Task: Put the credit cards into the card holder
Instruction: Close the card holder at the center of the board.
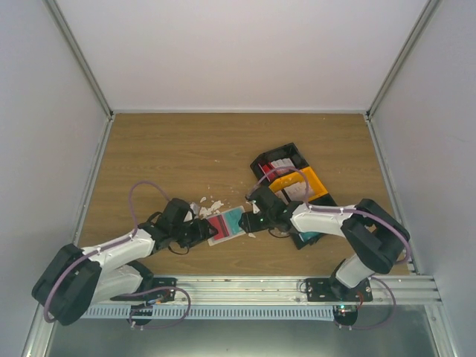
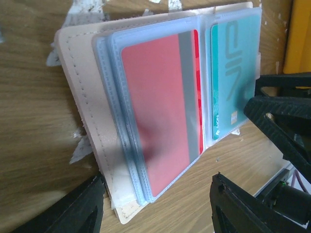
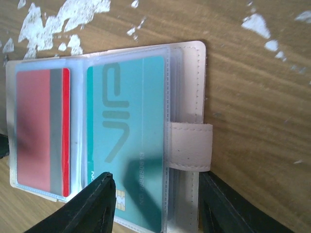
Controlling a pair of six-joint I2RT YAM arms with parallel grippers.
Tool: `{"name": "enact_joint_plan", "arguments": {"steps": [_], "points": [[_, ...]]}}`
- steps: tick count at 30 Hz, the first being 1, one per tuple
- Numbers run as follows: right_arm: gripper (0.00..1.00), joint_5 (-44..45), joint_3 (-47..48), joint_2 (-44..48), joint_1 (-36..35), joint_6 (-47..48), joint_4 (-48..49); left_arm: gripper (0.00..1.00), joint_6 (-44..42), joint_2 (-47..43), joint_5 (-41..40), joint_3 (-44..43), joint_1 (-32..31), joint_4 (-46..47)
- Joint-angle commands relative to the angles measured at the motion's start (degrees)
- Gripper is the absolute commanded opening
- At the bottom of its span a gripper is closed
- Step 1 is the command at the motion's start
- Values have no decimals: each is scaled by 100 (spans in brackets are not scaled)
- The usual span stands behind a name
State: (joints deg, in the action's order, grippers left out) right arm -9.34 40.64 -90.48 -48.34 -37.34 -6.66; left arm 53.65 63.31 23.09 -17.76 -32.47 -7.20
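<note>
The card holder (image 1: 227, 224) lies open and flat on the wooden table between both grippers. Its beige cover (image 2: 82, 87) holds clear sleeves. A red credit card (image 2: 155, 107) with a grey stripe sits in the left sleeve, and a teal credit card (image 3: 131, 126) in the right sleeve. The snap tab (image 3: 190, 146) sticks out on the right edge. My left gripper (image 2: 155, 196) is open, its fingers straddling the holder's near left corner. My right gripper (image 3: 156, 194) is open, one finger over the teal card, the other beside the tab.
A black bin (image 1: 277, 158) with a yellow bin (image 1: 316, 184) inside stands just behind the right gripper, with more cards in it. White crumbly scraps (image 1: 209, 207) lie on the table behind the holder. White walls enclose the table on three sides.
</note>
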Motion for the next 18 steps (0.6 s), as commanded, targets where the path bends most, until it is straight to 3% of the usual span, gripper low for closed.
{"name": "enact_joint_plan", "arguments": {"steps": [1, 11, 18], "points": [[48, -113, -250, -225, 194, -69, 111, 62, -1, 383, 1, 255, 103, 259], [43, -675, -619, -530, 433, -118, 606, 61, -300, 574, 711, 236, 188, 1882], [42, -781, -746, -568, 496, -196, 829, 61, -539, 532, 840, -112, 183, 2202]]}}
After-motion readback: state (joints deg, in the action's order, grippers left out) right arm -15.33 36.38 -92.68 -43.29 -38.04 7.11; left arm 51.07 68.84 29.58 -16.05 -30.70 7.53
